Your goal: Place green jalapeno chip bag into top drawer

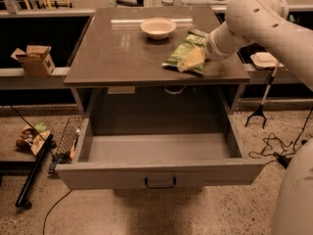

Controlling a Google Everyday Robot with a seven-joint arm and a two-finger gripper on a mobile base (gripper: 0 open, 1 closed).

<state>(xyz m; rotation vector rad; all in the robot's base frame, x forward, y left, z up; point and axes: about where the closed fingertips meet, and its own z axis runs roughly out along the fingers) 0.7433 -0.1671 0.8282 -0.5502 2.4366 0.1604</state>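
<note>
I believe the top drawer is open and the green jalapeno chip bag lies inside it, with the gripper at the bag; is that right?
Not quite: the camera view shows the green jalapeno chip bag on the tabletop, not inside the open top drawer. The gripper is at the bag.

The desk (112, 53) was brown and smooth, and a stripe of light (146, 20) shone near its back edge. The tool (191, 60) sat over the desk's front right corner. The floor (220, 209) was speckled stone. Past the desk's left edge, a cardboard box (35, 58) stood on a low shelf (29, 77). A wire basket (68, 136) and a black pole (32, 173) lay on the floor by the front left corner. Black cables (274, 148) curled on the floor past the right edge.
</note>
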